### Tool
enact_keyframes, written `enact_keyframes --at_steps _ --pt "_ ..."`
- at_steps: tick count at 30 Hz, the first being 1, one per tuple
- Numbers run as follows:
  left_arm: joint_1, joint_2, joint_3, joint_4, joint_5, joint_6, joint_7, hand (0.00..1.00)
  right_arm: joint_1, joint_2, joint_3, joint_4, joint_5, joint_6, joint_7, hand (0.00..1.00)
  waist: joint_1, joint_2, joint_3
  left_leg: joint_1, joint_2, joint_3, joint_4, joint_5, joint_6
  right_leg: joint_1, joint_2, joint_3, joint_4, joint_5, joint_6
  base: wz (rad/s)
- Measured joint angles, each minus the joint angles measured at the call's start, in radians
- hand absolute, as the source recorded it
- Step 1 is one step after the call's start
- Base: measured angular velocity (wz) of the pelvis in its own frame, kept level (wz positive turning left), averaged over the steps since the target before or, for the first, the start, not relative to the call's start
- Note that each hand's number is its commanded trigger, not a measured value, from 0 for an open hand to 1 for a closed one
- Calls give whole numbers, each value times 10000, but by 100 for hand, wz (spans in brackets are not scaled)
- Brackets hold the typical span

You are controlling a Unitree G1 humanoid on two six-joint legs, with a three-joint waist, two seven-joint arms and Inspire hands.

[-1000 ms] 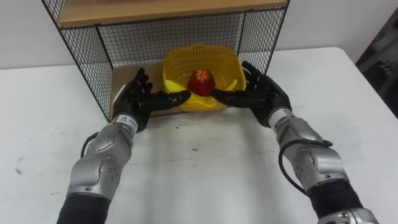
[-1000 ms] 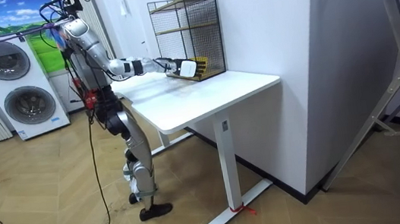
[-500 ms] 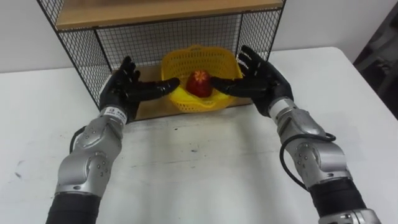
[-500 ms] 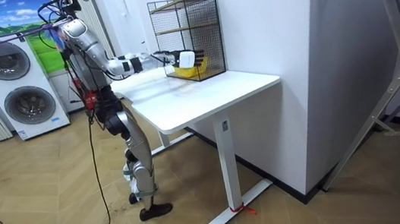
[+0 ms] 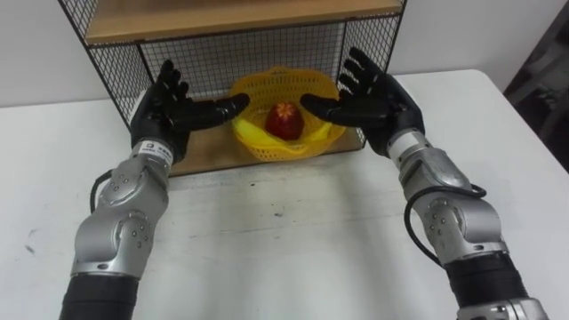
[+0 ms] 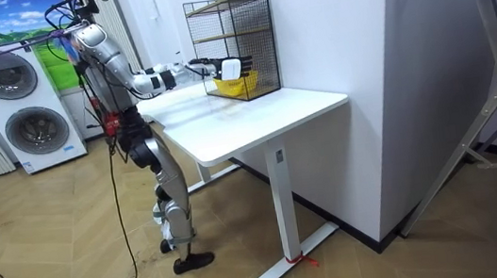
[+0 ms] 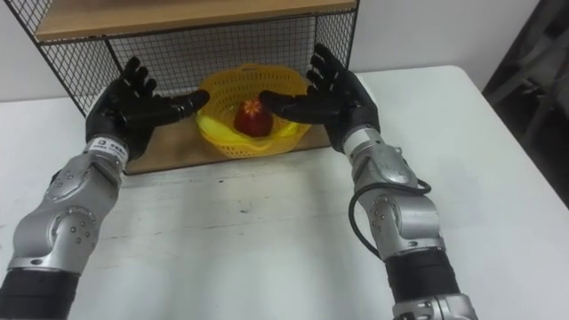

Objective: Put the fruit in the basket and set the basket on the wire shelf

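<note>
Left robot hand (image 5: 165, 112): your fingers spread wide, centre-left, holding nothing.
Right robot hand (image 5: 378, 100): likewise, centre-right.
Basket (image 5: 305, 144): between them, on wire shelf (image 5: 222, 52).

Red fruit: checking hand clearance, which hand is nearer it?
Right. The right hand, open, is just right of the red fruit; the left hand, open, farther off left.

I stood with both arms reaching forward, elbows slightly bent, forearms angling in toward each other. My left hand (image 5: 167, 111) was raised with its palm turned inward, fingers straight and spread upward, thumb stretched toward the right. My right hand (image 5: 373, 100) mirrored it, palm facing the left one, fingers splayed, gripping nothing.
</note>
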Motion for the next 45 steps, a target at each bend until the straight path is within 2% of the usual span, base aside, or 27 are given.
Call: enact_keyframes --at_steps 6,12,15,18,20,22,30,34,37,41,43,45 --pt "2 14 35 1 6 -23 -139 0 40 -9 -4 -70 -3 -4 54 0 4 1 1 57 -13 11 -107 29 8 11 -2 5 -25 -5 9 0" --pt "20 19 39 -35 93 -91 -235 0 536 -87 -10 -939 -71 -160 79 0 17 -12 1 112 -18 23 -178 29 8 90 9 -3 -199 -12 24 0" --pt "324 25 129 -611 104 -100 -301 0 1055 -86 -86 -1488 -77 -200 231 0 19 -15 0 125 -15 48 -270 29 8 86 25 0 -224 -11 35 0" --pt "679 43 180 -911 107 -284 -395 0 1410 -93 -128 -1700 -79 -280 338 0 15 -21 -3 203 -4 59 -337 30 7 197 44 -15 -322 -10 58 0" --pt "1166 49 226 -1291 250 -292 -467 0 1832 -94 -176 -2077 -93 -284 370 0 48 -33 -10 344 7 113 -462 30 6 331 75 -10 -455 1 68 0" --pt "1376 74 316 -1408 442 -294 -678 0 2159 -102 -271 -2375 -97 -297 395 0 63 -35 -8 341 11 105 -469 30 7 368 83 -25 -542 19 89 0" --pt "1763 95 380 -1774 592 -363 -1210 0 2677 -172 -602 -2736 -85 -328 864 0 42 -36 -8 327 7 108 -484 29 7 365 73 -52 -552 21 100 0" --pt "2374 101 410 -2438 673 -685 -1535 0 3066 -250 -806 -2835 -92 -414 1177 0 17 -37 -8 329 0 118 -486 29 7 353 62 -51 -529 15 106 0" --pt "2697 109 444 -2815 1220 -780 -1787 0 3379 -315 -961 -3109 -178 -454 1380 0 20 -42 -9 327 0 134 -471 29 8 347 60 -46 -514 6 110 0" --pt "2773 109 592 -2839 1379 -966 -2111 0 3421 -405 -1006 -3120 -372 -532 1619 0 13 -82 -9 323 1 145 -465 29 7 325 58 -43 -498 -3 101 0" --pt "2893 108 616 -2849 1378 -1191 -2256 0 3424 -408 -1006 -3120 -468 -558 1700 0 22 -126 -35 300 1 183 -464 29 7 262 53 -22 -489 -15 96 -4" --pt "2978 108 638 -2851 1379 -1220 -2348 0 3427 -409 -1011 -3120 -487 -624 1751 0 21 -141 -45 296 1 202 -462 29 8 253 51 -19 -485 -15 96 0"
